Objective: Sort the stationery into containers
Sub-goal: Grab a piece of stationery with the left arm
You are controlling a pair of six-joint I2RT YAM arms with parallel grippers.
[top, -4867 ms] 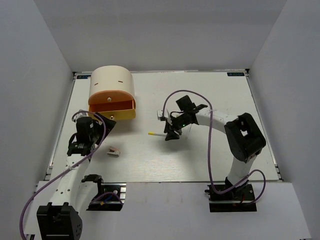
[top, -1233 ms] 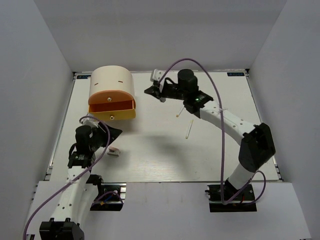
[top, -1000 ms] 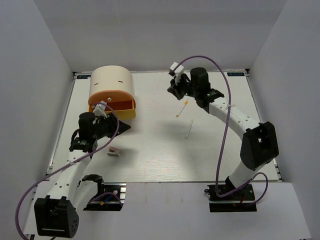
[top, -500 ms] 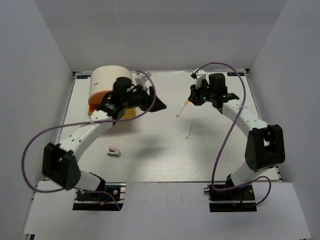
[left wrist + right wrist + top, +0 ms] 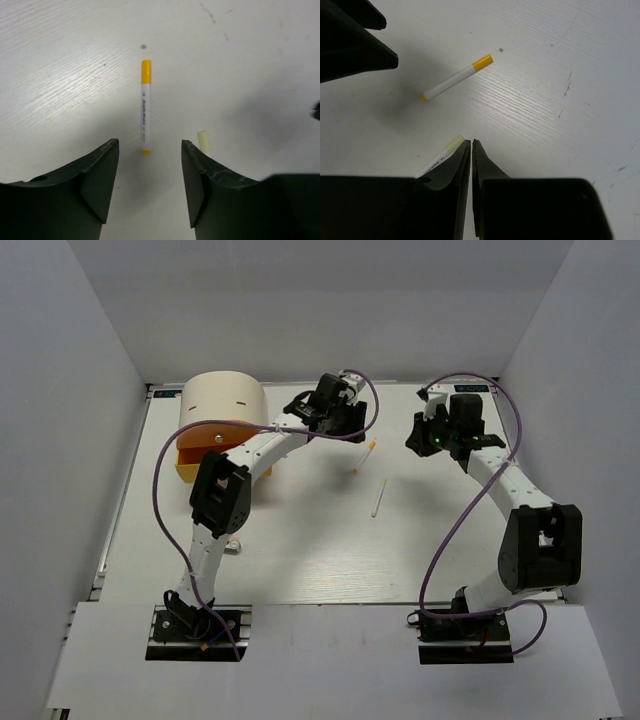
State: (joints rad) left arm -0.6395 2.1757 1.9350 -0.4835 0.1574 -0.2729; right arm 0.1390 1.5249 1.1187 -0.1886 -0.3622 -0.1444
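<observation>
A white pen with a yellow cap (image 5: 363, 457) (image 5: 145, 106) (image 5: 457, 77) lies on the table at the middle back. My left gripper (image 5: 350, 428) (image 5: 149, 145) hovers just short of its near end, open and empty. A second thin pen (image 5: 378, 498) lies a little nearer; its pale tip (image 5: 203, 140) (image 5: 453, 145) shows beside each gripper's finger. My right gripper (image 5: 414, 442) (image 5: 471, 143) is to the right of both pens, shut on nothing. The cream half-cylinder container (image 5: 222, 405) stands at the back left with an orange drawer (image 5: 200, 448) pulled out.
A small grey-and-pink piece (image 5: 233, 546) lies near the front left, partly behind my left arm, which stretches across the container's front. My left gripper's dark fingers (image 5: 355, 50) show at the upper left of the right wrist view. White walls enclose the table.
My left arm has swung from the drawer box across to the yellow-capped pen, its jaws open. My right gripper has drawn back to the right, away from the pens, and its jaws have come together.
</observation>
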